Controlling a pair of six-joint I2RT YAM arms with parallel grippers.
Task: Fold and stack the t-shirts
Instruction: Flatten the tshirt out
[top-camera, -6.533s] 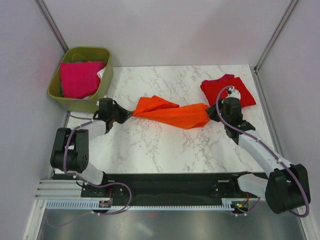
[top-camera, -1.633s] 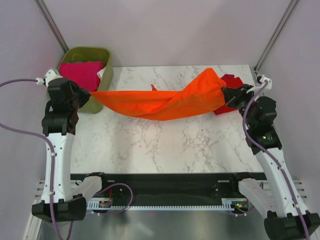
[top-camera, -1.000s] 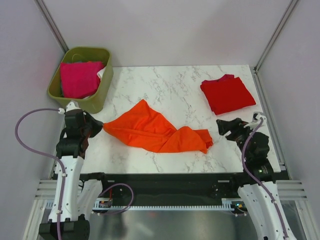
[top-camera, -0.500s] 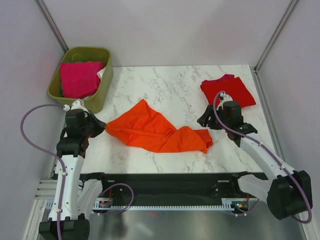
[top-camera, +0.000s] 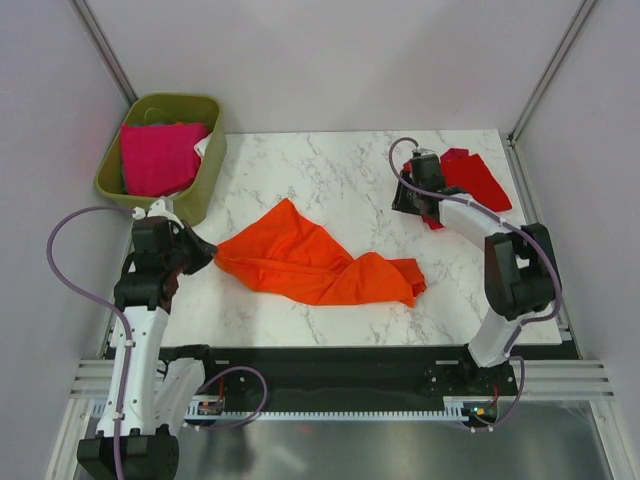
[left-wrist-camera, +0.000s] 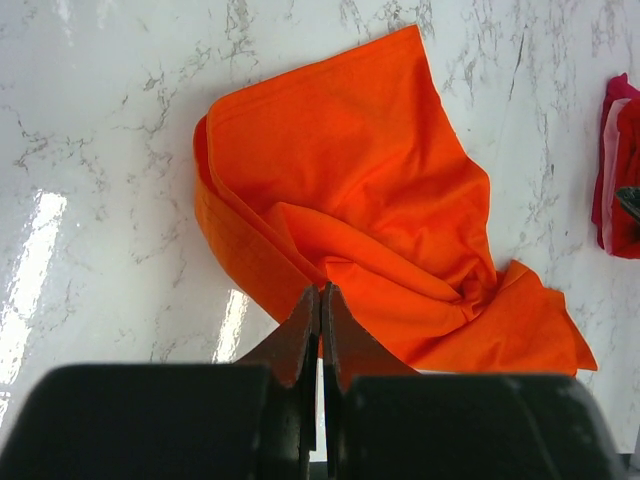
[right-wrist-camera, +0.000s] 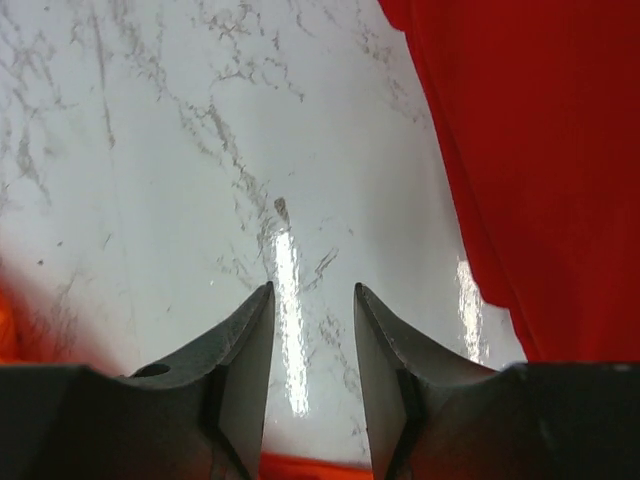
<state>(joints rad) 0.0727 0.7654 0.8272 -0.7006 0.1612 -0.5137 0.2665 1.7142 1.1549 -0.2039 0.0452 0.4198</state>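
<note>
Crumpled orange t-shirt (top-camera: 310, 265) lies on marble table (top-camera: 330, 170), left pincer (left-wrist-camera: 320, 296) closed.

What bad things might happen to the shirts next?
The orange t-shirt lies bunched and twisted; folding it like that would likely give a lumpy fold.
The right gripper hangs open right beside the folded red t-shirt; a nudge might rumple it.
The left gripper is shut at the orange shirt's edge; a pull could drag it askew.

Overhead and left-wrist views share the orange shirt (top-camera: 310, 265).
</note>
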